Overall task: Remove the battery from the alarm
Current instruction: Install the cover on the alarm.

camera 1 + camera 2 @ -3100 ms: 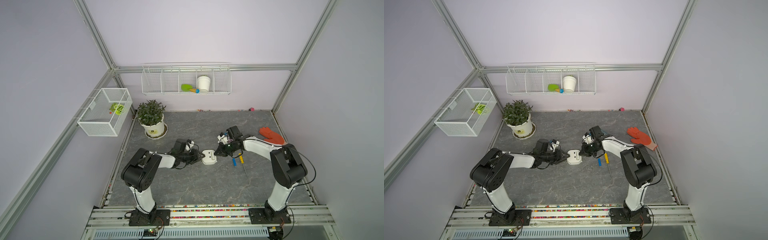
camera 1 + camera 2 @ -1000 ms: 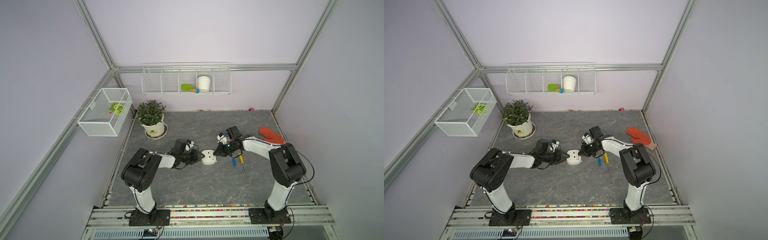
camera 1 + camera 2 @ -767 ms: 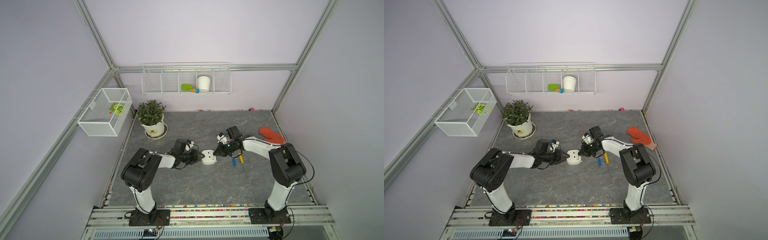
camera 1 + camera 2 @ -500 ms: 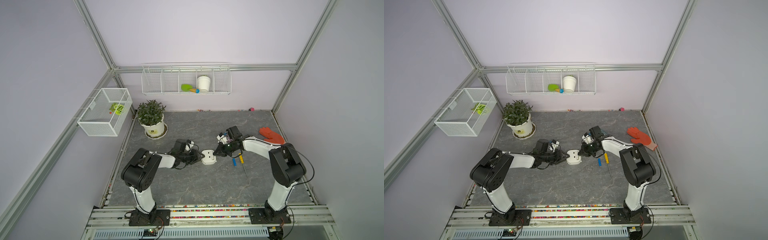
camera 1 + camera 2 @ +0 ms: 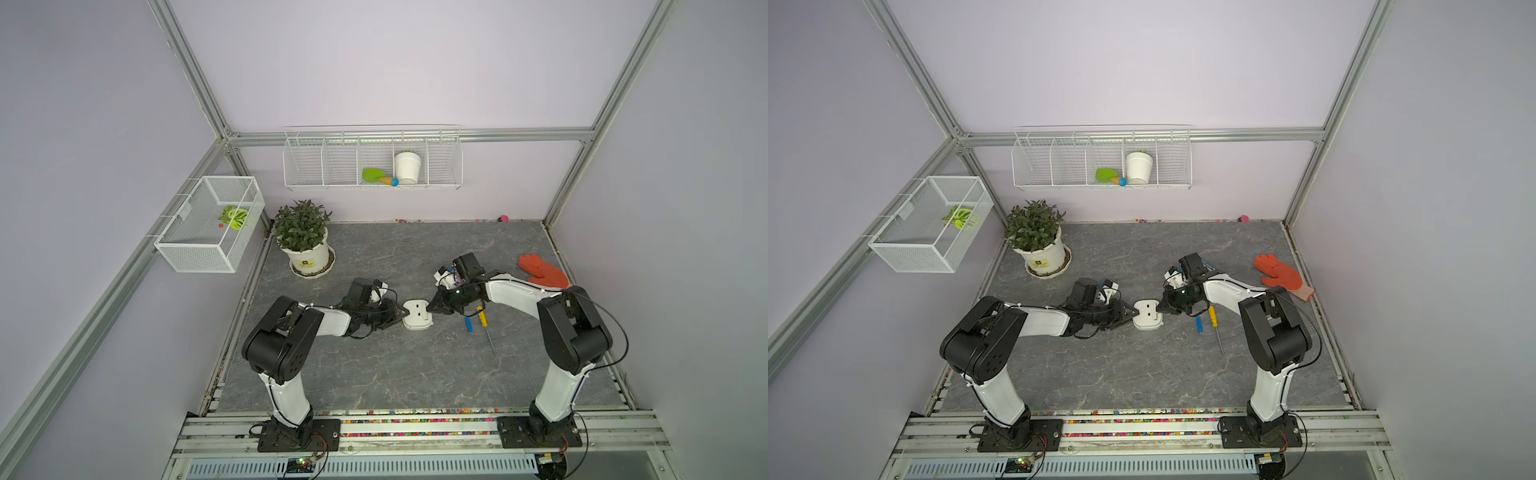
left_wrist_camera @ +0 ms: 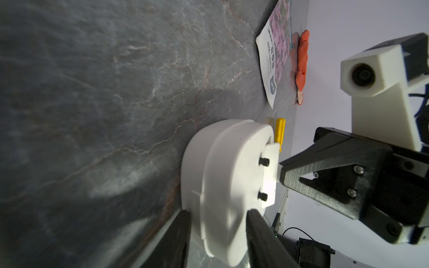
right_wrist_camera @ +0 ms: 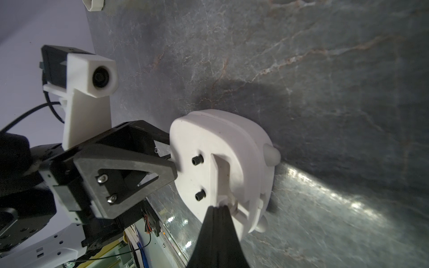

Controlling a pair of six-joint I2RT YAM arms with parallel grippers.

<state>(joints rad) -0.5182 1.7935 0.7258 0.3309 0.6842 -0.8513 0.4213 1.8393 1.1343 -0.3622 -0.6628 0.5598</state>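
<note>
The white alarm [image 5: 417,316] [image 5: 1148,316] lies face down mid-table, its back with two black knobs facing up. My left gripper [image 5: 402,314] [image 6: 218,212] is part open around the alarm's [image 6: 227,174] left edge, one finger on each side of the body. My right gripper [image 5: 432,307] [image 7: 217,207] is shut on the end of the raised cover strip. The blue battery [image 5: 468,325] [image 5: 1199,324] lies on the table right of the alarm.
A yellow-handled screwdriver [image 5: 482,316] [image 6: 279,132] lies beside the battery. An orange glove [image 5: 540,270] sits at the right edge, with a seed packet [image 6: 276,46] near it. A potted plant [image 5: 305,245] stands back left. A wire rack [image 5: 372,160] and a mesh basket [image 5: 208,224] hang on the walls.
</note>
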